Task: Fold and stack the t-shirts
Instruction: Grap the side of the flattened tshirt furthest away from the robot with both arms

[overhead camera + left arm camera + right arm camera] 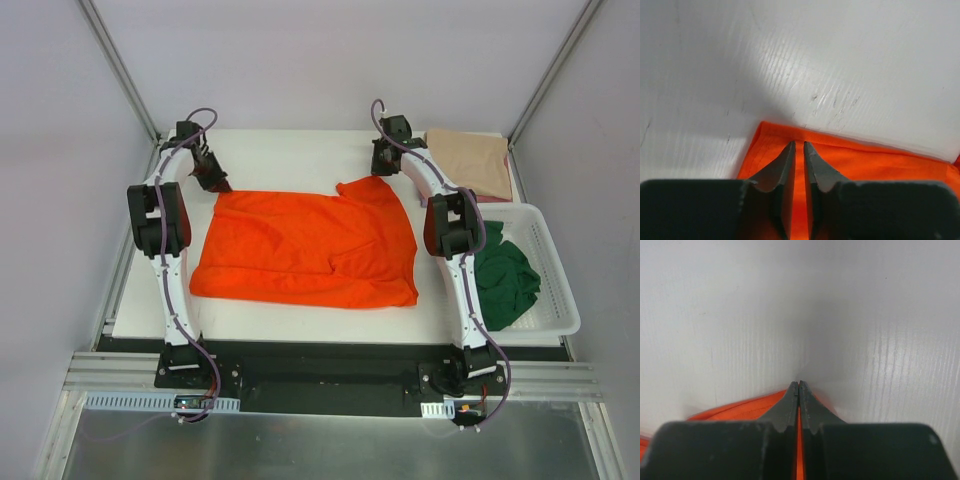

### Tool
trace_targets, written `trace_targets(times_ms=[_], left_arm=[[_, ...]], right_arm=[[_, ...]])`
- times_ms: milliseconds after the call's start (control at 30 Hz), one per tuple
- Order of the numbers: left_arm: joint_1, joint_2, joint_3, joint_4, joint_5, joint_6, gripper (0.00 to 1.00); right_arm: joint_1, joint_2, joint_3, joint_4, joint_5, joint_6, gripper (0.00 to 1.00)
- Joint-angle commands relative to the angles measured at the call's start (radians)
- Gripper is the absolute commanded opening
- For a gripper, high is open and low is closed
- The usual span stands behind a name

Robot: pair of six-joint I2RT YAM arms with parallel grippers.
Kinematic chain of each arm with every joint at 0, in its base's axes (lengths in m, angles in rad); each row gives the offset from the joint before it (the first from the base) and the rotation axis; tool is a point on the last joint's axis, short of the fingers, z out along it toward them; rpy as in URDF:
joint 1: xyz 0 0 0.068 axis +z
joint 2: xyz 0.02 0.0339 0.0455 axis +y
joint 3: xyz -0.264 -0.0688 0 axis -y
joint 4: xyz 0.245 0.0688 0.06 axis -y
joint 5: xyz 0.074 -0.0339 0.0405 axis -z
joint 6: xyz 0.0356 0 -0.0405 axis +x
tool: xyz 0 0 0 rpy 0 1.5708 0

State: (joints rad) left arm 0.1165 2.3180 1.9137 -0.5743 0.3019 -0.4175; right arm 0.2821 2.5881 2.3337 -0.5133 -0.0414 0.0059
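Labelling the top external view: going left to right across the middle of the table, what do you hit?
left arm → orange t-shirt → right arm → dark green t-shirt, lying in the white basket, whose right wall comes last.

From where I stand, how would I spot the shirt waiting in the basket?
At the right edge of the table sits a white slatted basket. The dark green shirt lies crumpled inside it, unlike the orange shirt spread flat and the beige shirt folded.
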Motion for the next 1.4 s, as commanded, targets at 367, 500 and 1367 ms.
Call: trace_targets(times_ms=[367, 500, 1367], left_arm=[[-0.014, -0.045, 0.061, -0.025, -0.157, 0.012, 0.32], [-0.014, -0.016, 0.1, -0.03, -0.175, 0.088, 0.46], [-0.017, 0.053, 0.087, -0.101, -0.173, 0.194, 0.29]], right_arm=[[0.003, -0.046, 0.009, -0.022, -0.017, -0.058, 0.0], [0.002, -0.051, 0.0, -0.022, -0.032, -0.061, 0.01], [-0.006, -0.049, -0.007, -0.027, -0.068, -0.063, 0.0]])
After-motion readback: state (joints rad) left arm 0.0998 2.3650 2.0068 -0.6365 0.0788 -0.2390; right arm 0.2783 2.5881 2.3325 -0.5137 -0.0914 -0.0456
